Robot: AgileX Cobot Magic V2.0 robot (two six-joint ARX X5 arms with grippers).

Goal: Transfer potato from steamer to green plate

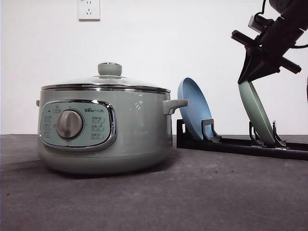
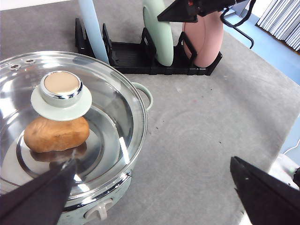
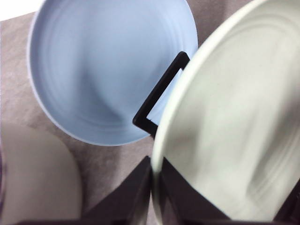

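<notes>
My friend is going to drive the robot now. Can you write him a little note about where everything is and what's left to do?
Right tool: shut on the green plate's rim; the plate stands in the black rack, beside the blue plate.
Left tool: open, above the steamer, holding nothing.
Potato: inside the steamer, under the closed glass lid.
Done: plate gripped.
Left: lift the plate out of the rack and lay it flat, take off the lid, move the potato onto the plate.
</notes>
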